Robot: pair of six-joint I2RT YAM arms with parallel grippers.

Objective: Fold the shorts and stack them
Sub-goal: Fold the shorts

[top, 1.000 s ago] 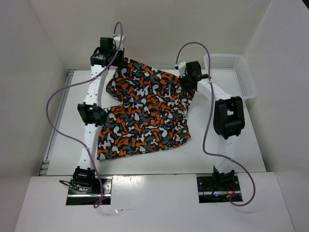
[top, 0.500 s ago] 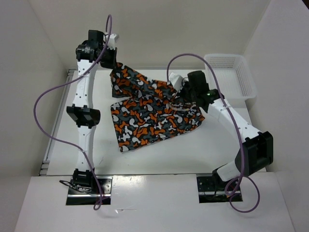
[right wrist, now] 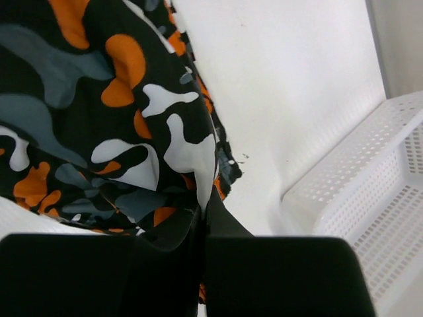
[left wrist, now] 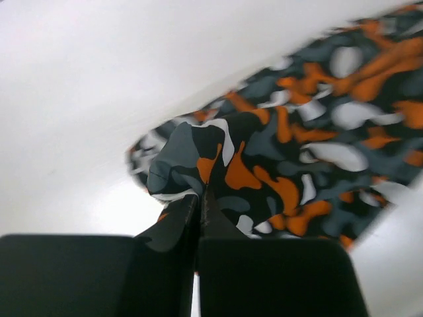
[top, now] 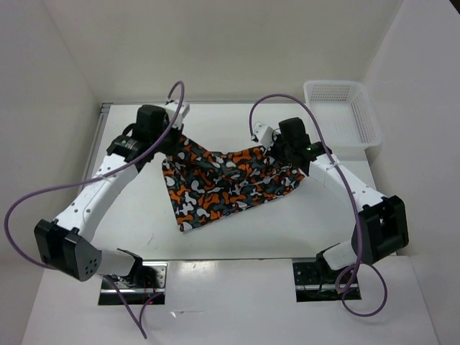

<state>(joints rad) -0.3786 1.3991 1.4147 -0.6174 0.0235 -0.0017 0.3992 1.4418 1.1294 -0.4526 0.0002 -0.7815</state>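
Top external view, reading from the near edge outward. Noting both arm bases bolted at the near edge of the table (top: pixel 237 241), and purple cables (top: pixel 43 198) looping off each arm. Logging the left arm as elbowing out low to the left and reaching inward, and the right arm as elbowing out to the right and reaching inward likewise.

Finding the shorts (top: pixel 223 180) over mid-table, strung between the two grippers. Recording the upper edge as stretching across from one gripper to the other, and the rest as sagging toward the near left in a rough triangle. Not telling from this view whether the lowest tip is resting on the surface.

Marking the left gripper (top: pixel 171 140) as gripping the left end of that upper edge, and the right gripper (top: pixel 277 149) as gripping the right end.

Left wrist view: confirming the left gripper (left wrist: pixel 200 198) fingers pressing together on a bunched fold of the shorts (left wrist: pixel 277 152), cloth spreading away to the right.

Right wrist view: confirming the right gripper (right wrist: pixel 203 211) fingers likewise pressing together on a pinch of the shorts (right wrist: pixel 99 119), cloth hanging off to the left.

Placing the white mesh basket (top: pixel 374 122) at the far right corner of the table, apart from the shorts; seeing its wall (right wrist: pixel 350 191) beside the right gripper in the right wrist view.
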